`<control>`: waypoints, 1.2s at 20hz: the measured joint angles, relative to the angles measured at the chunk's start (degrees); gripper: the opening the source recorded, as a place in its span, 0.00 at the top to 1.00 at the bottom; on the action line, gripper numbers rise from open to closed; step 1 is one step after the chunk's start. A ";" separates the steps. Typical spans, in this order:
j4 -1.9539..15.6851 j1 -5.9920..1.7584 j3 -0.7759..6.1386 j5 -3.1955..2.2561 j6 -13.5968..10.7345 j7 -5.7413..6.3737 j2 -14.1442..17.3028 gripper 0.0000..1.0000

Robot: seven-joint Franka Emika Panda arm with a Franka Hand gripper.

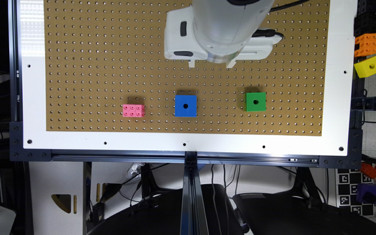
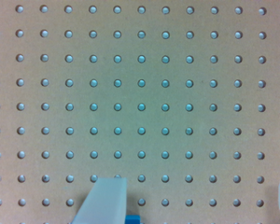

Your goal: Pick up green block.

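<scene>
Row of three on the pegboard, scanning from the exterior view's left: pink studded brick, blue cube, then the green block at the exterior view's right end, flat on the board, hole facing up, well apart from the blue one. Yellow holed cube sits off the board at the far right edge, not relevant. Gripper hangs above the board, up-frame of the row, roughly between blue and green in that view but closer to the blue column. Wrist view backs that up: fingers wide apart with bare pegboard between them, nothing held, and a sliver of blue showing just past one fingertip. So the target lies off toward the exterior view's right and down-frame from the hand; judgement is a diagonal translate first, then descend. Block is a cube, no long axis to align; faces look near square to the board, slight skew at most.
</scene>
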 joint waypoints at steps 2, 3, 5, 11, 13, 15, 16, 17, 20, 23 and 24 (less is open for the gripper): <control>-0.06 -0.02 0.00 0.01 -0.01 0.00 0.00 0.00; -0.05 0.01 0.01 0.05 0.00 0.00 0.00 0.00; 0.16 0.10 0.39 0.23 0.02 0.13 0.01 0.00; 5.45 0.14 5.54 0.10 0.05 5.25 3.90 0.00; 8.09 0.13 6.06 0.09 0.04 5.62 6.47 0.00; 10.47 0.14 6.53 0.09 0.02 5.91 8.81 0.00; 11.43 0.15 6.89 0.08 0.01 6.24 9.73 0.00; 12.23 0.16 7.29 0.07 0.00 6.61 10.50 0.00; 13.75 0.25 8.66 0.03 -0.01 7.92 11.75 0.00; 14.21 0.34 9.90 -0.06 -0.02 9.27 11.91 0.00; 14.28 0.35 10.14 -0.09 -0.02 9.57 11.91 0.00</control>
